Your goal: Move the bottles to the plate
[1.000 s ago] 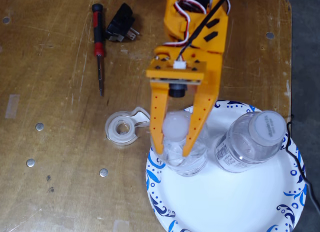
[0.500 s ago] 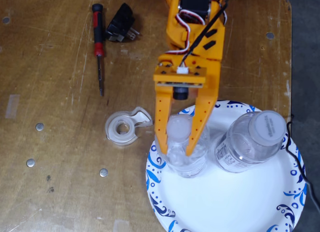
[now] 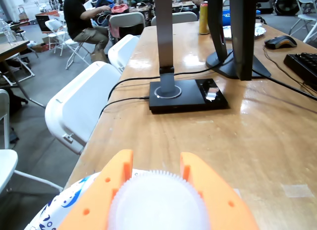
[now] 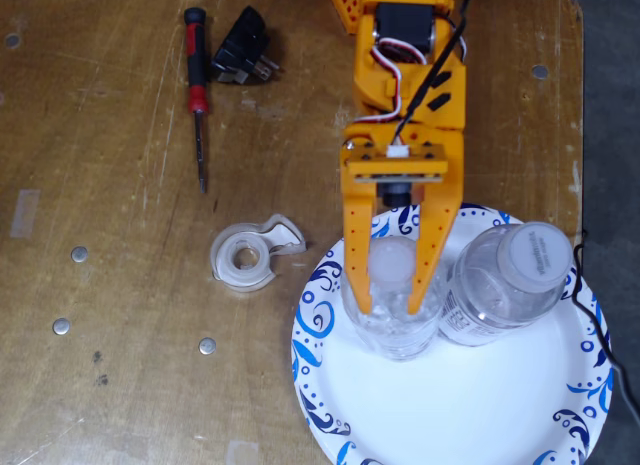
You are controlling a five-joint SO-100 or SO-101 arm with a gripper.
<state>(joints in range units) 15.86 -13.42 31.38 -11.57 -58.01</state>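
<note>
Scuffed wooden tabletop (image 4: 120, 285) fills the fixed view, with the plate (image 4: 480, 415) at lower right. Both bottles stand upright on it, touching: one (image 4: 505, 285) to the right, the other (image 4: 395, 320) directly between the orange gripper's (image 4: 393, 303) fingers, which hold its neck below the white cap (image 3: 158, 203). Release should mean opening sideways, then lifting straight up.

The arm (image 4: 405, 75) is bright orange printed plastic, with black servo blocks set into its frame. Red, white and black wires run down it to a small white connector. The gripper (image 4: 394, 307) has 2 long tapering orange fingers (image 4: 356, 255) dotted with small holes.
</note>
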